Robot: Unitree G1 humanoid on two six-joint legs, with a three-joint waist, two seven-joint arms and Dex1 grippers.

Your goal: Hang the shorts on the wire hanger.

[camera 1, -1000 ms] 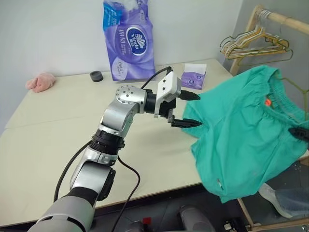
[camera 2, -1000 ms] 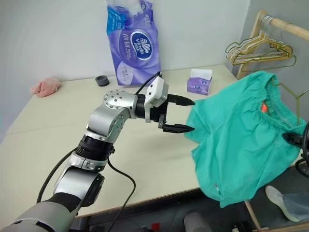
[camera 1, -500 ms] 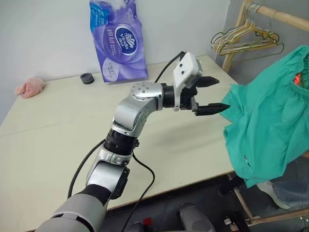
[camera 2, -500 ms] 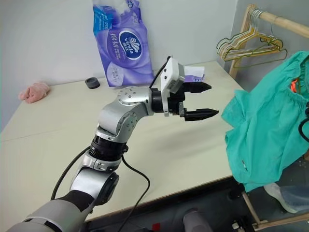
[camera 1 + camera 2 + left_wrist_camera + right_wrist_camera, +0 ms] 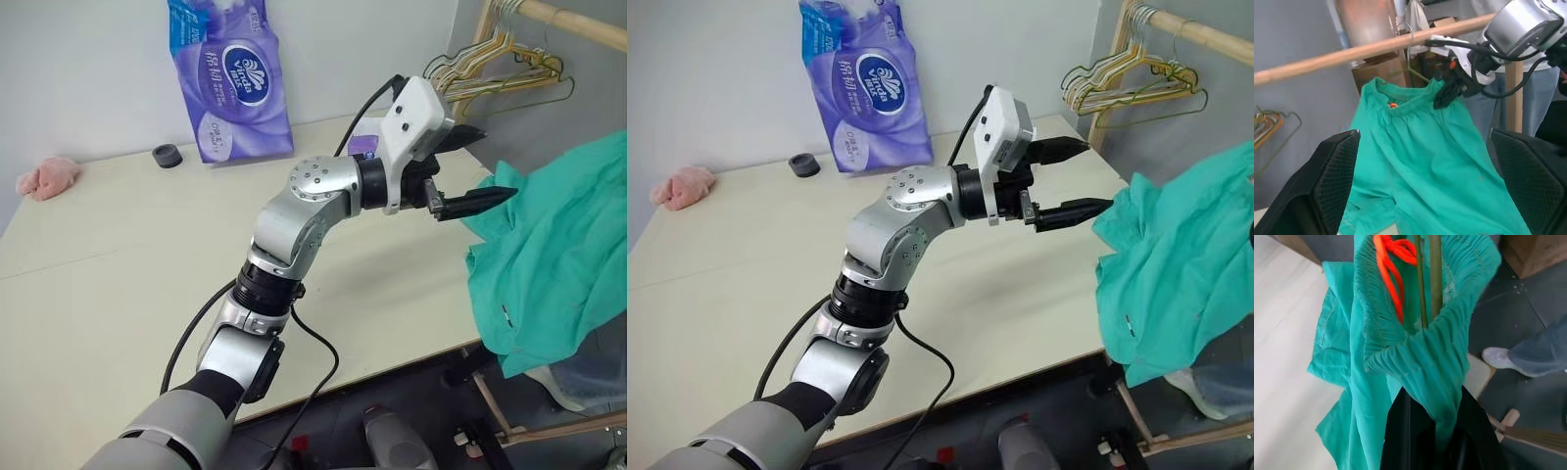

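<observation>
The teal-green shorts hang in the air just off the table's right edge. Their gathered waistband is pinched between my right gripper's shut black fingers. The left wrist view looks straight at this grip, with the right gripper on the upper hem. Olive wire of the wire hanger runs down inside the waistband beside an orange cord. My left gripper is open over the table's right end, its tips close to the shorts' near edge with nothing between them.
A wooden rail with several spare hangers stands at the back right. On the table are a purple tissue pack, a black ring and a pink cloth lump. A person's shoe is on the floor.
The view has swung to the right. My left gripper rose and moved right toward the shorts, staying open. The shorts were carried up and right, off the table's edge.
</observation>
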